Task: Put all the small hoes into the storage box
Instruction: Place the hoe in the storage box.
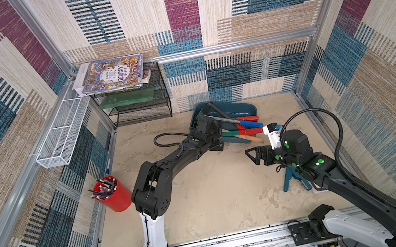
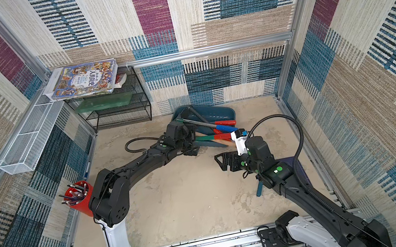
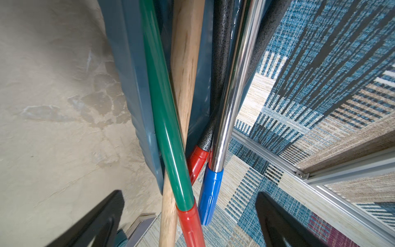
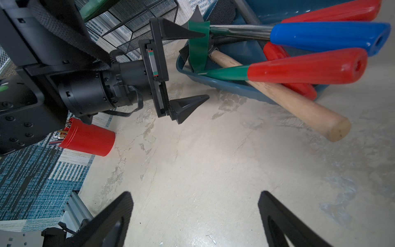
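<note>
The left fingers (image 4: 177, 31) gape empty beside the green blade of the small hoe (image 4: 226, 72), which lies in the storage box (image 1: 242, 109) just above mid-frame in both top views, its red handle overhanging the rim; the right fingers (image 4: 113, 216) gape empty too, so the placing looks done, with only withdrawal left.

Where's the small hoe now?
In both top views the small hoe lies in the storage box near the back wall, grip overhanging its rim, left gripper alongside.
</note>
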Controlling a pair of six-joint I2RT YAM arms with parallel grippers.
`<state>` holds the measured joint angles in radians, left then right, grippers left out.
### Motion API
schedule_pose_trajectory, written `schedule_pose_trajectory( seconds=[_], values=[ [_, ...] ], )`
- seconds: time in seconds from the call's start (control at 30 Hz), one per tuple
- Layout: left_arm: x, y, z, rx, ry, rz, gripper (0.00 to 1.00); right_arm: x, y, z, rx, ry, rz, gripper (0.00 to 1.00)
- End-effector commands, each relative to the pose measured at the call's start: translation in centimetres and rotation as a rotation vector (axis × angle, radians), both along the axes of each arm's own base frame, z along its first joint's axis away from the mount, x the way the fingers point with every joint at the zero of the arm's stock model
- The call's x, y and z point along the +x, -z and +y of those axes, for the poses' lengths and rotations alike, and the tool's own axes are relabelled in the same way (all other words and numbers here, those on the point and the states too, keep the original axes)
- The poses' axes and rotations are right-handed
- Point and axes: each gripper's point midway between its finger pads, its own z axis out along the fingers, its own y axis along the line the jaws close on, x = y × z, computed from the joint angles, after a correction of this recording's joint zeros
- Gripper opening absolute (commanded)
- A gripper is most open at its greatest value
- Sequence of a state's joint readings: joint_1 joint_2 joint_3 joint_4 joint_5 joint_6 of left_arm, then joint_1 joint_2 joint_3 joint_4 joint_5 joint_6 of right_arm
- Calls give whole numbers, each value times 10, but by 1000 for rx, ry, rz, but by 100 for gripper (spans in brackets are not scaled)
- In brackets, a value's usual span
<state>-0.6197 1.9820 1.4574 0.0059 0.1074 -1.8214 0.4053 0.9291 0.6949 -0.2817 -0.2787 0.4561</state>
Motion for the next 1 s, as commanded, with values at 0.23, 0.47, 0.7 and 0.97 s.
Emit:
schedule_pose_trajectory(
  seconds=[0.23,0.47,0.7,0.97],
  values=[
    [-9,-7,-4,46,116,-61,100,8,-9,-1,-8,18,-38,96],
    [-13,-14,-4,91,184,-100,100,12,-9,-4,-28,39,-39,96],
    [-19,-17,1,154,241,-135,100,16,-5,-6,-53,50,-33,96],
    [-29,-25,19,284,320,-179,100,19,0,-8,-86,54,-23,96]
  ],
)
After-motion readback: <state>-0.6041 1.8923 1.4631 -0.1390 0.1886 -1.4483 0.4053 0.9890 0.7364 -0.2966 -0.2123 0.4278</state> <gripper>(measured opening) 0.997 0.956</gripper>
